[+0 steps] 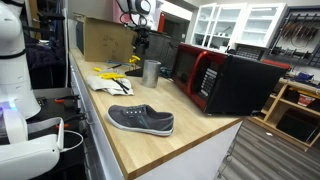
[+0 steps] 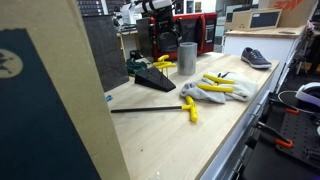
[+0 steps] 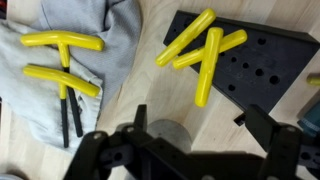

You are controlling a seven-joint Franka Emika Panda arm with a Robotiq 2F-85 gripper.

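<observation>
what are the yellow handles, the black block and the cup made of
Yellow handles: probably plastic or a rubbery dip coating, since they look smooth with a soft sheen.
Black block: matte and drilled with holes. It could be plastic or painted metal, and the look leaves that open.
Cup: likely metal, going by its grey brushed look and dull reflections.

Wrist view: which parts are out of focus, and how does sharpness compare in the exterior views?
Wrist view: the end effector is dark and blurred, the yellow T-handles sharper; in an exterior view, the near cardboard box looks soft.
</observation>
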